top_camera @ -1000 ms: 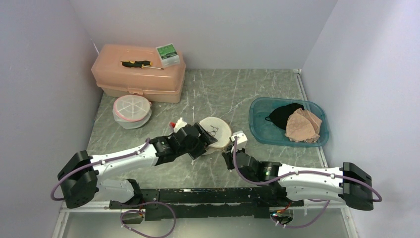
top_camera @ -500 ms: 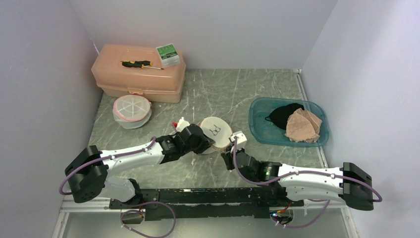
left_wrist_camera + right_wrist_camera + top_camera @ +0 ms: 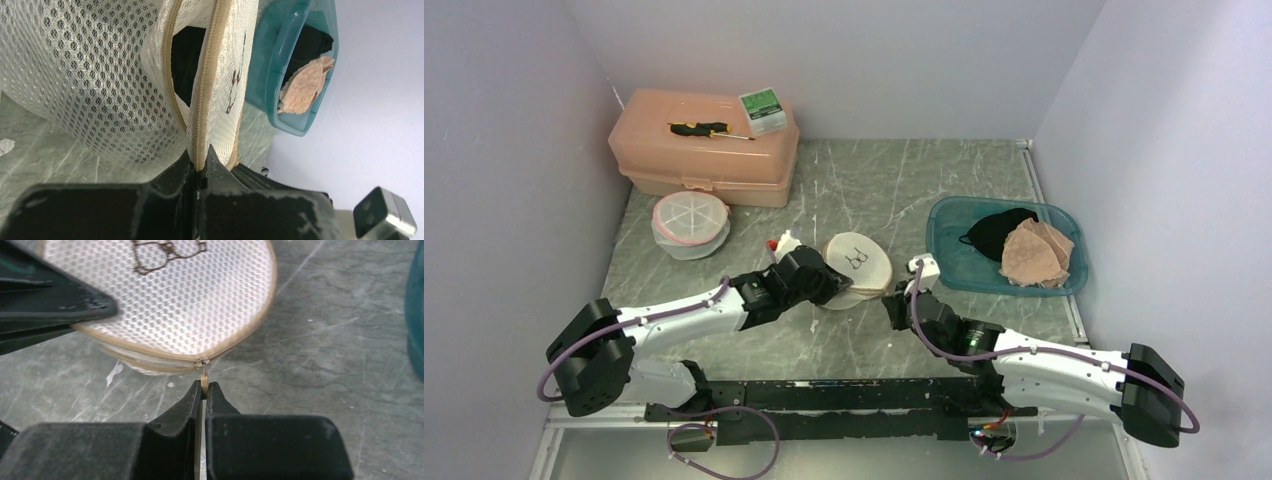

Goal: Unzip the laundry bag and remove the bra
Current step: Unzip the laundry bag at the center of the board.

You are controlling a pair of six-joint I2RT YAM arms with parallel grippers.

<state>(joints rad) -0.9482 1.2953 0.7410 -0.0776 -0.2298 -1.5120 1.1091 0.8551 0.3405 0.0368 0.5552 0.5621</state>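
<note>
Tabletop (image 3: 894, 180) — zipper pull (image 3: 204, 384) pinched between right fingers (image 3: 176, 410).

The left gripper (image 3: 200, 171) on the bag (image 3: 859, 262) and the right gripper (image 3: 204, 389) on its pull (image 3: 203, 376) blocked its left and near sides. The tub (image 3: 936, 250) stood near its right. Behind it, bare table (image 3: 874, 190) lay open up to the back wall.
</note>
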